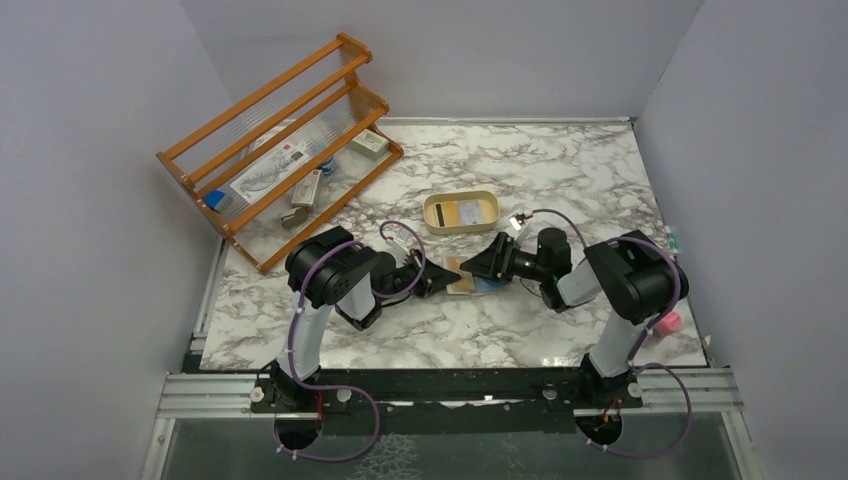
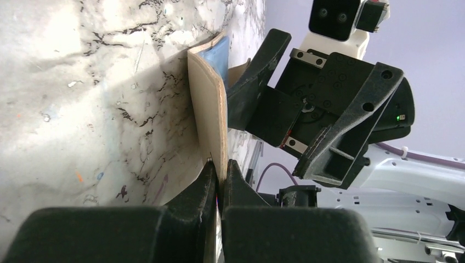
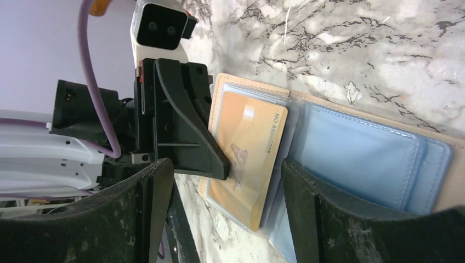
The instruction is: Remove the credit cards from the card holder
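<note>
Top external view: both arms fold low and reach inward over the marble table [image 1: 560, 170], meeting at its middle. The left gripper [image 1: 437, 281] and right gripper [image 1: 487, 265] face each other across the card holder [image 1: 468, 278], which the left gripper holds open just in front of the cream tray [image 1: 497, 210]. Flat cards [image 1: 462, 212] lie in that tray; their detail is too small to tell. A wooden rack [image 1: 280, 150] stands at the far left.

Left wrist view: the left arm's fingers [image 2: 203, 189] are pinched together on the edge of the card holder's tan flap [image 2: 207, 104], which they hold raised off the table. Light blue lining shows at its far end. The right gripper's black fingers stand just behind the flap.

Right wrist view: the wrist is turned so that the right gripper [image 3: 227, 164] points nearly level across the open card holder [image 3: 438, 181]. Its jaws stand wide apart and grip nothing. A yellow-orange card [image 3: 247, 159] lies between them, sitting part way in a clear sleeve beside the light blue pockets [image 3: 356, 159]. The left gripper [image 3: 192, 137] is clamped on the holder's edge next to that card.
</note>
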`<state>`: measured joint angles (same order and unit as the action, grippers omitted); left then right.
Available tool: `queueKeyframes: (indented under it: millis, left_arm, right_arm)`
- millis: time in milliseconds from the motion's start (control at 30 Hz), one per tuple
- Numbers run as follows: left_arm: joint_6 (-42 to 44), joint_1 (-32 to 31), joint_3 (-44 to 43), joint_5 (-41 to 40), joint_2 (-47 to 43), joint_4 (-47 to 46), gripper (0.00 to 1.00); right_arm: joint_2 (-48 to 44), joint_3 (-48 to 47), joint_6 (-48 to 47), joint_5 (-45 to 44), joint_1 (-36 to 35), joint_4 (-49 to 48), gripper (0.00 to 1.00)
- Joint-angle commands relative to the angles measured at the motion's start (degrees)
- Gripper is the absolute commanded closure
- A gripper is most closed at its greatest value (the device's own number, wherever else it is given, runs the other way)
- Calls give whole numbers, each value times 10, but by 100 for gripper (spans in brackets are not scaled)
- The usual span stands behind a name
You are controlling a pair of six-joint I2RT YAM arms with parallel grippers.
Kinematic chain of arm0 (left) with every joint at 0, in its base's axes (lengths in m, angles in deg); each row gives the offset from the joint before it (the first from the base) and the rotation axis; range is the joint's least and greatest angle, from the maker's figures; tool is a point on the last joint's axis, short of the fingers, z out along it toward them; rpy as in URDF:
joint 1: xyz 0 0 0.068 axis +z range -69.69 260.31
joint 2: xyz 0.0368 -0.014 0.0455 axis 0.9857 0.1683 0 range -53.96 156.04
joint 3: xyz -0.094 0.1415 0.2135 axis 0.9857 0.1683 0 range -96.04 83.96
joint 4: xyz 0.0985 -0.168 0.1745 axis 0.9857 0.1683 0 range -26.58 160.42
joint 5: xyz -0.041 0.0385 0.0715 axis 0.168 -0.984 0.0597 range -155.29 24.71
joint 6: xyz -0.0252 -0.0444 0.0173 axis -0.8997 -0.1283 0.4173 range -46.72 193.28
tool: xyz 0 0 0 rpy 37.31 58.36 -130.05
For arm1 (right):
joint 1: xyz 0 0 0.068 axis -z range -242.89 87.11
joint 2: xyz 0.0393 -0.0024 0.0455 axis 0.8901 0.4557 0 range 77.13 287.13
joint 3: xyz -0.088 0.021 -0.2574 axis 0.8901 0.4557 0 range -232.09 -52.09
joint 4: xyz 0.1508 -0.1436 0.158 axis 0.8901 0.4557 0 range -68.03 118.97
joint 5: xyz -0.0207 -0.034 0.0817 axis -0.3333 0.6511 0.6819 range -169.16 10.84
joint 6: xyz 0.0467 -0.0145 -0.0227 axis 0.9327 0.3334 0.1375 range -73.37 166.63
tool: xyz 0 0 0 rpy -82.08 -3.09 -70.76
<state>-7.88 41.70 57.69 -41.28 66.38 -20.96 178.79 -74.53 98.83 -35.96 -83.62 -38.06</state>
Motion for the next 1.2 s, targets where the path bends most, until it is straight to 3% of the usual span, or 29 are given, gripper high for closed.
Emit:
queueKeyframes:
  millis: [0, 267, 800, 933, 1167]
  left_arm:
    - [-5, -22, -30, 63, -1, -180, 100]
    - [6, -22, -25, 70, 14, -180, 100]
    - [22, -14, -33, 81, 17, -143, 100]
    - [22, -14, -44, 85, 16, -135, 100]
    - [21, -14, -69, 95, 17, -116, 100]
  right_arm:
    - [30, 11, 90, 135, -26, -171, 25]
    - [63, 21, 167, 179, -26, -317, 27]
    - [43, -13, 184, 294, -36, -326, 26]
    - [35, -26, 146, 301, -57, -262, 26]
    - [-8, -72, -28, 273, -107, 2, 26]
